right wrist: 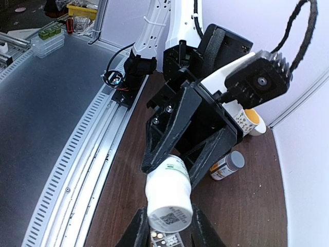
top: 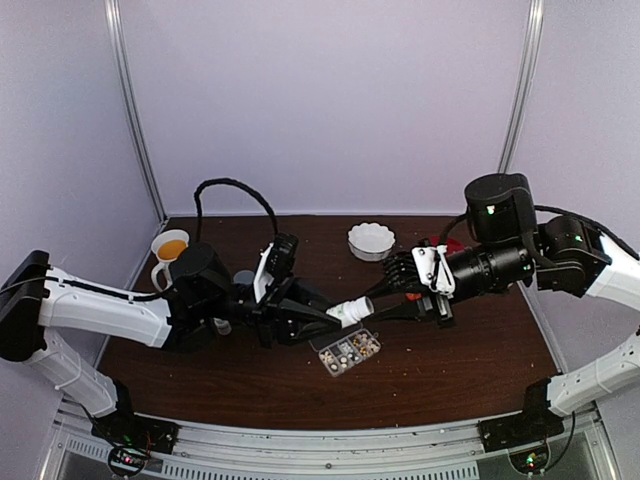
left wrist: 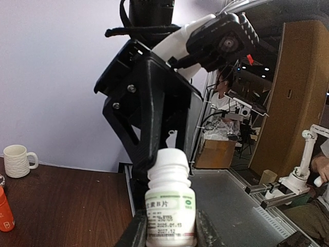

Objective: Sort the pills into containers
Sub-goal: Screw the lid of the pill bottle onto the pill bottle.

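Note:
My left gripper (top: pixel 322 312) is shut on the body of a small white pill bottle (top: pixel 352 311) and holds it level above the table. In the left wrist view the bottle (left wrist: pixel 170 206) sits between my fingers with its cap pointing away. My right gripper (top: pixel 385 305) meets it from the right; in the right wrist view its fingers (right wrist: pixel 138 229) press both sides of the bottle's near end (right wrist: pixel 169 198). The clear organizer box (top: pixel 347 350) lies just below the bottle, with pills (top: pixel 352 347) in its compartments. A few pills (right wrist: pixel 160 235) show under the bottle.
A white scalloped bowl (top: pixel 371 240) stands at the back middle. A mug of orange liquid (top: pixel 168 248) stands at the back left. A labelled bottle with a grey cap (right wrist: pixel 226 167) lies behind my left gripper. An orange bottle (left wrist: pixel 4 211) shows at the left edge of the left wrist view.

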